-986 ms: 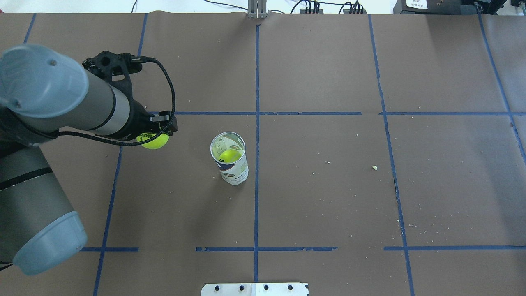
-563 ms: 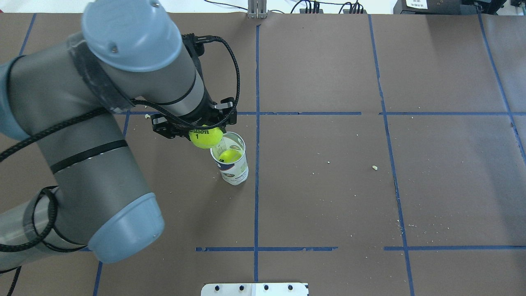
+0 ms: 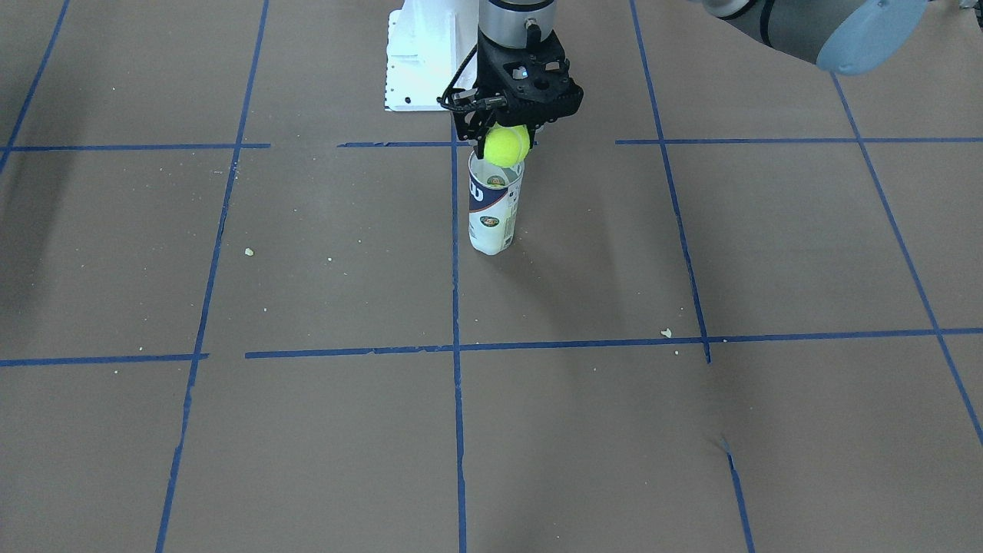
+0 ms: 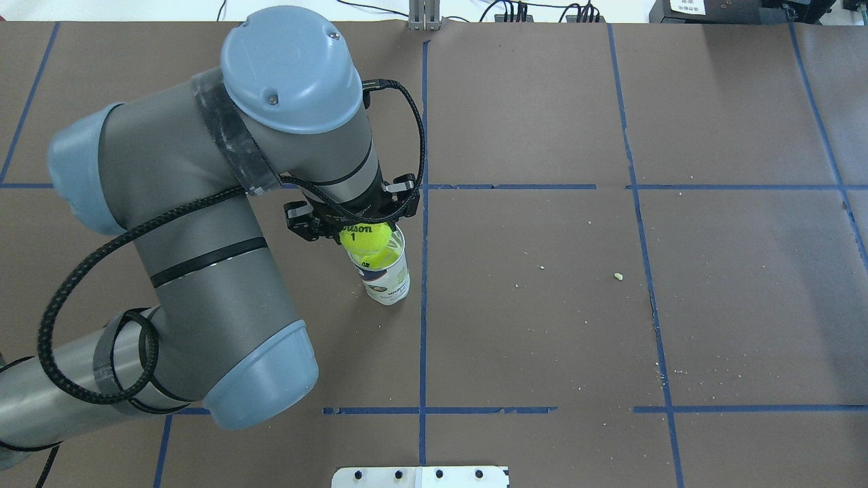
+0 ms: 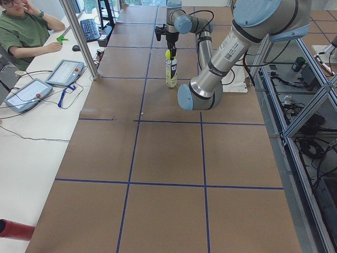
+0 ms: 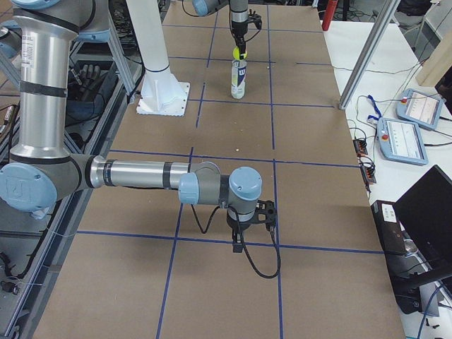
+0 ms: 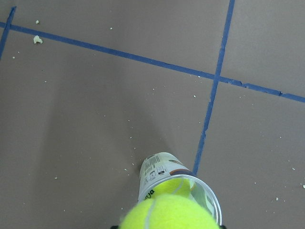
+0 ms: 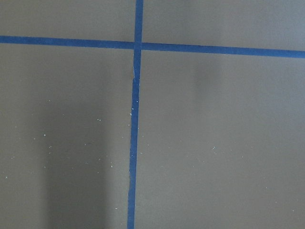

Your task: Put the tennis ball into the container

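Note:
The tennis ball (image 4: 366, 237), yellow-green with black print, is held in my left gripper (image 4: 363, 229), which is shut on it. It hangs right at the open mouth of the container (image 4: 388, 283), a clear upright tube with a white and navy label. The front view shows the tennis ball (image 3: 507, 146) meeting the rim of the container (image 3: 491, 219). A second yellow-green ball (image 7: 180, 187) lies inside the tube. My right gripper (image 6: 245, 224) hangs over bare table far from the tube, and I cannot tell whether it is open.
The white robot base plate (image 3: 418, 54) sits just behind the tube. Blue tape lines cross the brown paper table (image 4: 542, 325), and small crumbs (image 4: 618, 276) are scattered on it. An operator (image 5: 26, 31) sits beside the table's edge with tablets (image 5: 63, 71).
My left arm swung to the right with the tennis ball, from well left of the tube to directly over its mouth. The tube has stayed in place.

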`<state>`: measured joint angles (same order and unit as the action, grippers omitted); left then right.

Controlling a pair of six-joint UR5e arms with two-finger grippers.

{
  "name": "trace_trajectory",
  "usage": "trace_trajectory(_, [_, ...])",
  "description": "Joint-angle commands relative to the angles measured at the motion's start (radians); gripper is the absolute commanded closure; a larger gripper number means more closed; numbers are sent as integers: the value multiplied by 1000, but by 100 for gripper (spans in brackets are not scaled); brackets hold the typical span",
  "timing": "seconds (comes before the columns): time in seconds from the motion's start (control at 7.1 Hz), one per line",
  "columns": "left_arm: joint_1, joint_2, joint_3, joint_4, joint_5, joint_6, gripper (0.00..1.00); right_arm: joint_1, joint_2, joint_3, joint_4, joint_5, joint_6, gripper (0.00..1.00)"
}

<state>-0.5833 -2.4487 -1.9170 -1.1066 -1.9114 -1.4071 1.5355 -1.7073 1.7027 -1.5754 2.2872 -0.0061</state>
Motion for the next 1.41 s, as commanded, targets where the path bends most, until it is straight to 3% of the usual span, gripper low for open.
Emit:
trace_trajectory(0.0, [0, -3, 7, -2, 0, 2, 0, 0, 0, 0, 0, 0, 0, 0])
trace_trajectory(0.42, [-4, 7, -11, -2, 2, 38, 0, 0, 2, 0, 0, 0, 0, 0])
trace_trajectory(0.7, [-68, 49, -37, -2, -6, 219, 0, 0, 2, 0, 0, 0, 0, 0])
trace_trajectory(0.99, [-217, 220, -80, -104, -15, 508, 0, 0, 2, 0, 0, 0, 0, 0])
trace_trajectory(1.27, [-417, 452, -60, -290, -159, 818, 0, 0, 2, 0, 0, 0, 0, 0])
